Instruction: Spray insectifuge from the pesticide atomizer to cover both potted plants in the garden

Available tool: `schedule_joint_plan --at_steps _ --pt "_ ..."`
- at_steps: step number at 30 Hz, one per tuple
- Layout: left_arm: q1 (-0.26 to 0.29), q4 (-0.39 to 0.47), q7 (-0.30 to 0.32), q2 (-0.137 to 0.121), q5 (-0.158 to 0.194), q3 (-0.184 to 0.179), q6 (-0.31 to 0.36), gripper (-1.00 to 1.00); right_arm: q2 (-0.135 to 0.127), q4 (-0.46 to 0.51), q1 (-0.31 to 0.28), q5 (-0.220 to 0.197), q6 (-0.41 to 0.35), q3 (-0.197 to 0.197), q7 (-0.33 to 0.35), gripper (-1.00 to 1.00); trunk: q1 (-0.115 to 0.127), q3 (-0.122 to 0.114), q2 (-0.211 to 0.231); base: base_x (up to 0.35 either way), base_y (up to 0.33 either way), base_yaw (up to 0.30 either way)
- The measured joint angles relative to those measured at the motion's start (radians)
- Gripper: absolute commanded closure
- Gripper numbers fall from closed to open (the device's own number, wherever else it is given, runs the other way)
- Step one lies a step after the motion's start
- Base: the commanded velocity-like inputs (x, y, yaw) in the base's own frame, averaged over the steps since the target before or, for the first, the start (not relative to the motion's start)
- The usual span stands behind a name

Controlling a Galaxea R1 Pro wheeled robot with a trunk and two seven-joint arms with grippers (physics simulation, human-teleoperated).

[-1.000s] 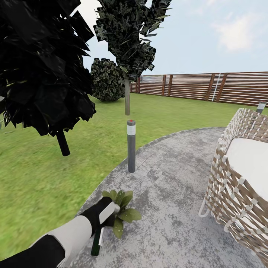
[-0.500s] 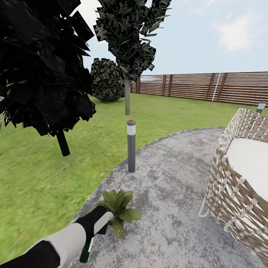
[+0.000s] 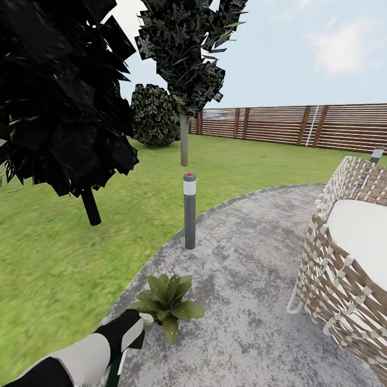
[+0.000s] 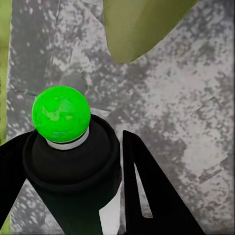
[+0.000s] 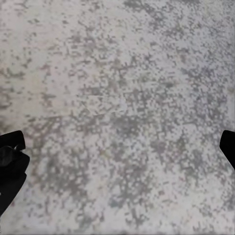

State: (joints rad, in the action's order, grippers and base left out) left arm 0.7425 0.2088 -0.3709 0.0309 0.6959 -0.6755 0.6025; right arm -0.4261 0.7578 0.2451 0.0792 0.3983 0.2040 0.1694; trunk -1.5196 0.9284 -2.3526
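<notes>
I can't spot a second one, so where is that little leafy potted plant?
In the head view the potted plant sits low and left of centre on the stone patio, beside the lawn.

The head view looks forward and slightly down across the patio [image 3: 252,279] toward the fence [image 3: 301,124] at 12 to 1 o'clock, with the lawn [image 3: 48,258] at 9 o'clock. The left wrist view looks steeply down, close over the patio [image 4: 176,98], a leaf [image 4: 137,24] of the plant [image 3: 169,303] at its edge. The right wrist view faces straight down on the patio [image 5: 117,98], very near. All three share that paving.
</notes>
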Motion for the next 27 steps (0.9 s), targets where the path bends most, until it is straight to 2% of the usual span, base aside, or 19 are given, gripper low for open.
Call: schedule_joint_plan --at_steps 4,8,12,17,20,24,27 --pt "0.071 0.003 -0.014 0.011 -0.003 -0.004 0.136 1.00 0.000 0.003 0.003 0.000 0.002 0.000 -0.001 -1.00 0.000 0.000 0.000 0.000 0.000 0.000" --pt "0.126 0.015 -0.069 0.050 -0.001 -0.004 0.182 1.00 0.001 0.003 0.003 0.001 0.002 0.000 -0.004 -1.00 0.000 0.000 0.000 0.000 0.000 0.000" --pt "0.131 0.018 -0.076 0.059 0.002 -0.002 0.176 1.00 0.002 0.007 0.003 0.002 -0.003 0.000 -0.005 -1.00 0.000 0.000 0.000 0.000 0.000 0.000" --pt "0.125 0.046 -0.070 0.063 0.007 -0.001 0.164 1.00 0.005 0.031 0.001 -0.002 -0.028 -0.001 -0.004 -1.00 -0.019 0.016 -0.035 0.000 0.000 0.000" --pt "0.092 0.062 -0.054 0.051 0.005 -0.002 0.107 1.00 0.004 0.047 0.002 -0.003 -0.061 -0.001 -0.004 -1.00 -0.031 0.025 -0.056 0.000 0.000 0.000" --pt "0.075 0.067 -0.020 0.039 0.001 -0.004 0.079 1.00 0.003 0.082 0.020 0.003 -0.072 0.000 -0.003 -1.00 -0.046 0.038 -0.084 0.000 0.000 -0.046" --pt "0.072 0.067 -0.017 0.031 -0.001 -0.005 0.076 1.00 0.003 0.087 0.024 0.004 -0.090 0.000 -0.003 -1.00 -0.057 0.051 -0.105 0.000 0.000 -0.118"
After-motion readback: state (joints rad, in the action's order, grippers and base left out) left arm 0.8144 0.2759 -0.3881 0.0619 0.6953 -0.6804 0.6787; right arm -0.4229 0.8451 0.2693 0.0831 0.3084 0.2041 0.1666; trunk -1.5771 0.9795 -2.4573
